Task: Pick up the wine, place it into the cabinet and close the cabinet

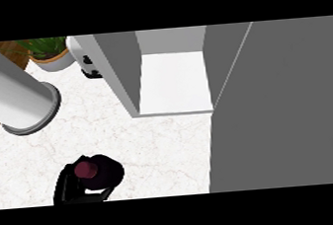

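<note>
The wine (88, 168) is seen from above at lower left of the marble tabletop (150, 140), dark red cap up; black fingers of a robot hand (67, 186) are curled round it; left or right cannot be told; the cabinet (172, 69) is seen open, white shelf bare, its grey door (286, 105) swung right; a potted plant (48, 52) is noted at top left.

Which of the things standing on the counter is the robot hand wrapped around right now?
The dark wine bottle near the lower left, held by the left robot hand. The potted plant and white cylinder stand untouched.
</note>
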